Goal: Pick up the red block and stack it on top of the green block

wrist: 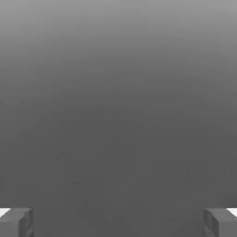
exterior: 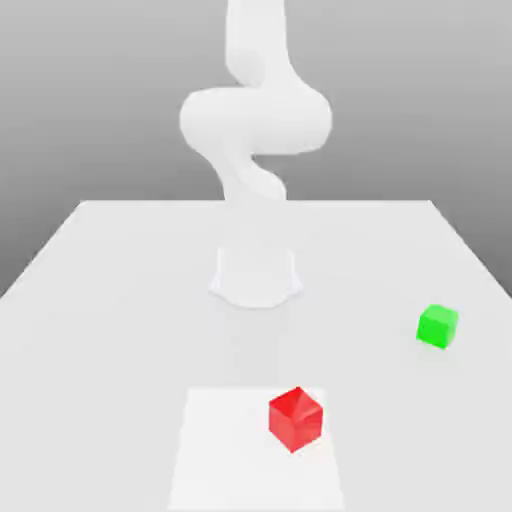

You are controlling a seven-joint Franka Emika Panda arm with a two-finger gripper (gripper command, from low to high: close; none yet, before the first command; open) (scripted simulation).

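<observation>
Red, hard-looking and probably light, the cube-shaped block (exterior: pixel 295 420) sits lower right of centre in the exterior view, well away from the small green cube (exterior: pixel 437 327); the two-finger gripper (wrist: pixel 118 223) has its fingers spread, best closed (gently) on opposite upright faces, though its material is hard to judge.

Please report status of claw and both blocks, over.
Claw open, nothing between its fingers. Red block on white patch, not stacked. Green block apart, top free.

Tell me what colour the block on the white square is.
Red; it shows best in the exterior view.
</observation>
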